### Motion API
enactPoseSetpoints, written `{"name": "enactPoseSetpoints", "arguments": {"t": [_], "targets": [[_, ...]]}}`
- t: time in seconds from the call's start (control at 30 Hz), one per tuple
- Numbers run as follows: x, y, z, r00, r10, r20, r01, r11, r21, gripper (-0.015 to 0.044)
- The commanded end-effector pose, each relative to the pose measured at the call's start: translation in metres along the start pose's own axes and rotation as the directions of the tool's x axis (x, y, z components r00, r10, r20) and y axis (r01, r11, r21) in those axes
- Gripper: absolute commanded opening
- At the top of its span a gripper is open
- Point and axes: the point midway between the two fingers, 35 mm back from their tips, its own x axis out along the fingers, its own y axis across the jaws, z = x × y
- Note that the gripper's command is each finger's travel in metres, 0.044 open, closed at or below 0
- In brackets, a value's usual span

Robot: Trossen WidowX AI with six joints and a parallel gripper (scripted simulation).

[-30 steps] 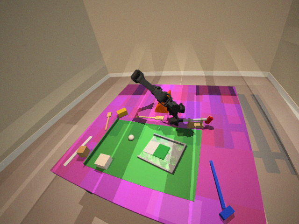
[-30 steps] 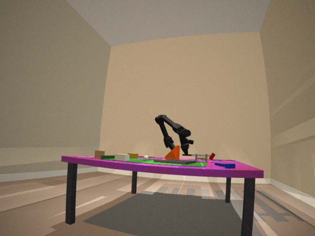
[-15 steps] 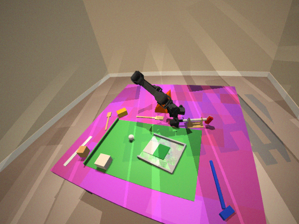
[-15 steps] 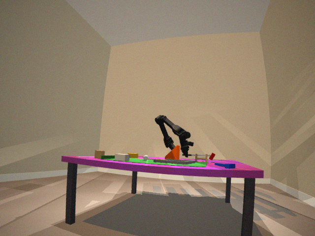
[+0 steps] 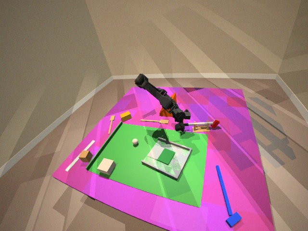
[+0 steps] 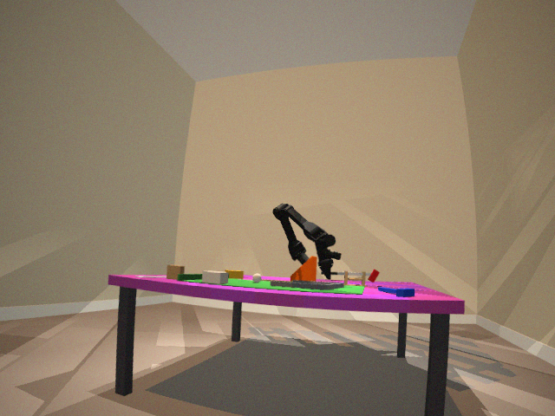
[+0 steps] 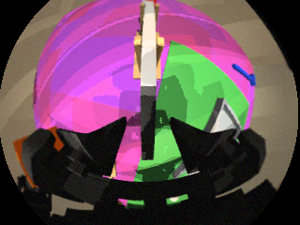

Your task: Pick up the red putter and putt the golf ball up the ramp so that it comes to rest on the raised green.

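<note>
The red-headed putter (image 5: 215,123) (image 6: 374,275) lies across a wooden stand (image 5: 201,130) (image 7: 160,44). Its pale shaft (image 7: 148,61) ends in a black grip (image 7: 147,141). My gripper (image 5: 182,131) (image 6: 329,276) (image 7: 148,119) is open, partly narrowed, with one finger on each side of the black grip and a gap on both sides. The white golf ball (image 5: 134,141) (image 6: 257,277) sits on the green mat (image 5: 139,176). The pale ramp (image 5: 153,151) leads to the raised green (image 5: 166,156), inside grey walls (image 5: 159,170) (image 7: 215,114).
An orange wedge (image 5: 173,98) (image 6: 308,270) stands beside the arm. Small wooden mallets (image 5: 164,121) (image 5: 112,118) and a yellow block (image 5: 125,116) lie behind the mat. Cream (image 5: 106,166) and brown (image 5: 85,155) blocks are at left. A blue putter (image 5: 224,190) (image 7: 244,74) lies at right.
</note>
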Motion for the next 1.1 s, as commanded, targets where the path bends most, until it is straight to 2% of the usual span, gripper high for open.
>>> {"name": "enactPoseSetpoints", "arguments": {"t": [0.0,0.23,0.47,0.57,0.97,1.07], "targets": [[0.000,0.000,0.000,1.000,0.000,0.000,0.000,1.000,0.001,0.0230],[0.000,0.000,0.000,1.000,0.000,0.000,0.000,1.000,0.001,0.0046],[0.000,0.000,0.000,1.000,0.000,0.000,0.000,1.000,0.001,0.0000],[-0.007,-0.001,0.002,1.000,-0.001,0.001,0.001,1.000,0.000,0.0000],[-0.092,-0.001,0.027,1.000,0.004,0.006,-0.004,1.000,-0.002,0.0000],[-0.097,0.000,0.028,1.000,0.004,0.006,-0.004,1.000,-0.002,0.0000]]}}
